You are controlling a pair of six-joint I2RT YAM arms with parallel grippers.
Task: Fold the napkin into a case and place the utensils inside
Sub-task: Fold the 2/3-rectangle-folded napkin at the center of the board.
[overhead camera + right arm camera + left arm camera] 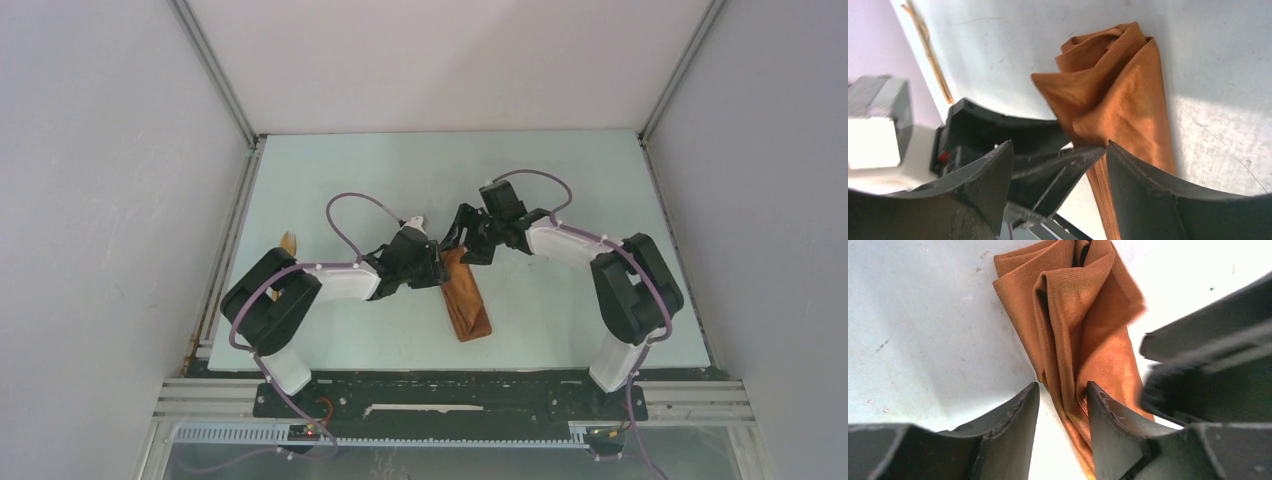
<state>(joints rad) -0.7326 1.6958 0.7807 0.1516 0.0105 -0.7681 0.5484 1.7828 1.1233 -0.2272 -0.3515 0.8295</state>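
Half done, I judge: the napkin (466, 300) lies folded narrow, the utensils (288, 243) outside it by the surface's left edge. My right hand (1059, 147) is released; whether my left hand (1063, 386) grips cloth, I cannot tell.

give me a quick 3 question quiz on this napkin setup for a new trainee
1. Pick one: the folded napkin has its far end A) between the left gripper and right gripper, B) on the left arm's base, C) hanging from the right gripper.
2. True or false: the utensils are inside the napkin.
3. Fill in: the right gripper's jaws stand ___.
Key: 1 A. 2 false, they lie by the left edge of the table. 3 open.
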